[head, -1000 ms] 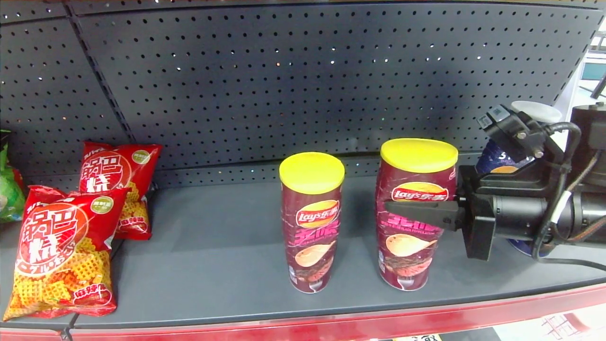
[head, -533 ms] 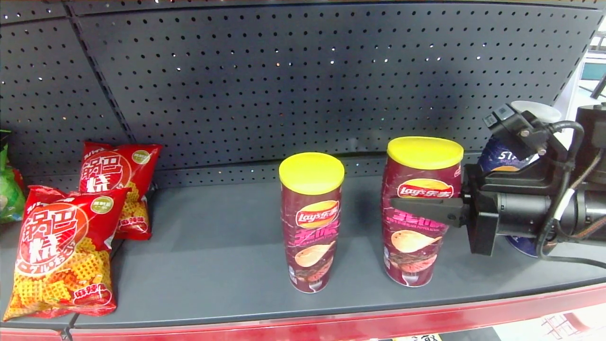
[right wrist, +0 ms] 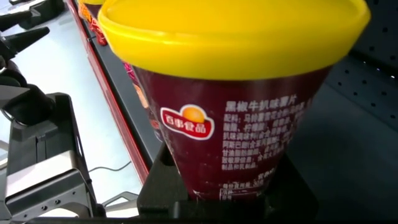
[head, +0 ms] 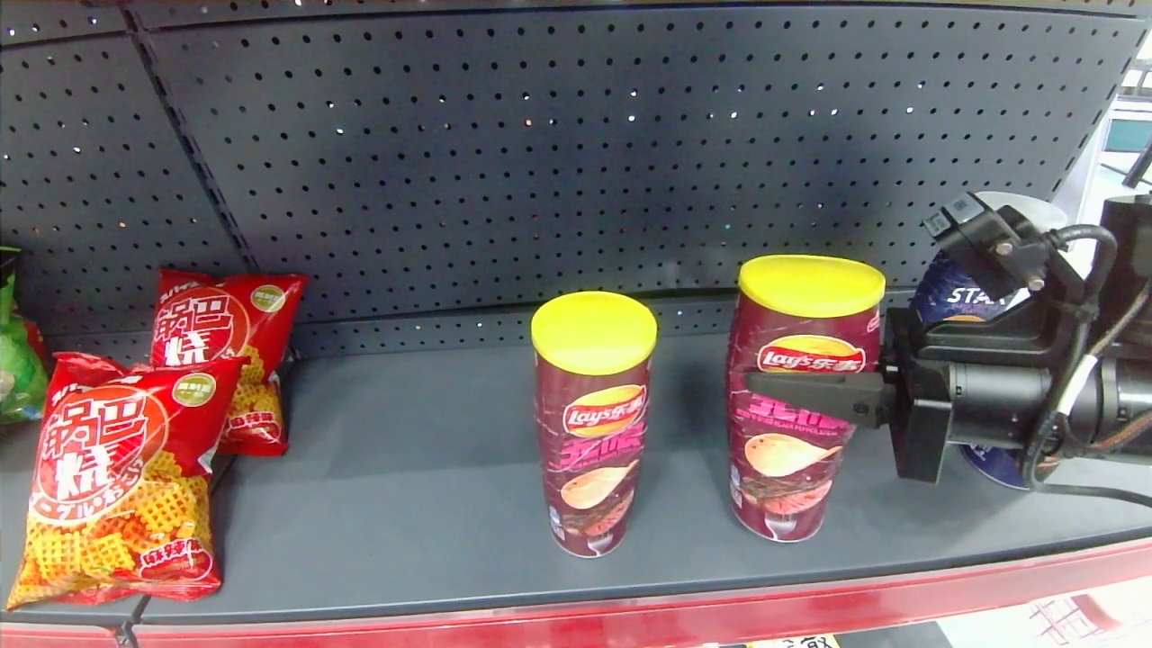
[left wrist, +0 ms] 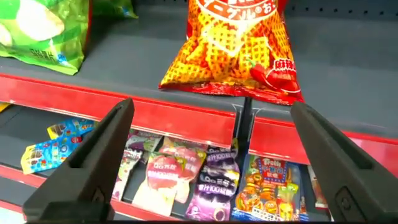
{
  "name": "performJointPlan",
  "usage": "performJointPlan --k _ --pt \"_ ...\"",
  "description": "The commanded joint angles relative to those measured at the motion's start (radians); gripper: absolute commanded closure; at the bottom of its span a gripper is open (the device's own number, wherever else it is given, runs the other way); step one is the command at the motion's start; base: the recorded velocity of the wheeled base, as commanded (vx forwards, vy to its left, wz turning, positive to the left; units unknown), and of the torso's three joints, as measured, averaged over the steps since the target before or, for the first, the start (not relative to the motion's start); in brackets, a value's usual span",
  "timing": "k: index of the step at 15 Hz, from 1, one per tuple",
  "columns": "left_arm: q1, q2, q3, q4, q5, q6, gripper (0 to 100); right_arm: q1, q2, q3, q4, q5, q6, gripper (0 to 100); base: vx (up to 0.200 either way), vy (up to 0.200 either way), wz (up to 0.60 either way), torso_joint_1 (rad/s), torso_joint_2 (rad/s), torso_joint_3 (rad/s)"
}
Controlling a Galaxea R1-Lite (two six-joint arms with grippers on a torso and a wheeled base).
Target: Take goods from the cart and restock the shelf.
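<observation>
Head view: the right gripper (head: 796, 389) is clamped around the middle of a maroon chip canister (head: 785, 477) with a yellow lid (head: 812, 283). The canister is upright, just behind the red shelf lip (head: 630, 621). I cannot tell whether its base touches the deck. A matching canister (head: 594, 432) stands free at about the same depth behind the lip, near the held one but apart from it. A blue canister (head: 963, 297) sits further back from the lip, partly hidden by the wrist. Two red lattice-snack bags (head: 117, 486) lie far along the lip toward the robot's left.

Left wrist view: the left gripper (left wrist: 211, 162) is spread wide and holds nothing, hanging out in front of the lip. Candy packs (left wrist: 205, 186) fill the tier under the lip.

Right wrist view: the canister's maroon wall is pinched below the lid.

The tube is probably light, stiff paperboard, glossy and tall enough to topple. A mid-body hold with modest squeeze suits it, since the lid could pop off if gripped
</observation>
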Motion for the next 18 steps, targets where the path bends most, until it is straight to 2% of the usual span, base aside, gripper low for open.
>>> performJointPlan --k 1,3,4,5,9,10,13,18 --pt "-0.020 0.073 -0.002 0.004 0.000 -0.001 0 -0.014 -0.008 0.003 -0.001 0.000 0.000 100 0.000 0.000 0.00 0.000 0.00 0.000" --pt "-0.055 0.137 -0.006 0.014 0.000 -0.003 0 -0.019 -0.009 0.001 -0.001 0.002 0.000 100 0.000 0.000 0.00 0.000 0.00 0.000" --pt "-0.184 0.114 -0.005 0.011 0.000 -0.003 0 -0.019 -0.009 0.004 -0.001 0.002 0.000 100 0.000 0.000 0.00 0.000 0.00 0.000" --pt "-0.205 0.101 0.000 0.003 0.000 -0.004 0 -0.019 -0.008 0.007 -0.001 0.002 0.000 100 0.000 0.000 0.00 0.000 0.00 0.000" --pt "-0.213 0.099 0.000 0.000 -0.001 -0.004 0 -0.018 -0.001 0.001 -0.001 0.002 0.000 100 0.000 0.000 0.00 0.000 0.00 0.000" --pt "-0.293 0.107 -0.002 0.001 -0.001 -0.003 0 -0.018 -0.003 0.000 -0.001 0.002 0.000 100 0.000 0.000 0.00 0.000 0.00 0.000" --pt "-0.307 0.001 0.001 -0.003 0.000 -0.001 0 -0.018 -0.003 0.001 -0.001 0.002 0.000 100 0.000 0.000 0.00 0.000 0.00 0.000" --pt "-0.307 0.002 0.000 -0.005 0.000 -0.001 0 -0.028 0.003 -0.006 -0.001 0.002 0.000 100 0.000 0.000 0.00 0.000 0.00 0.000"
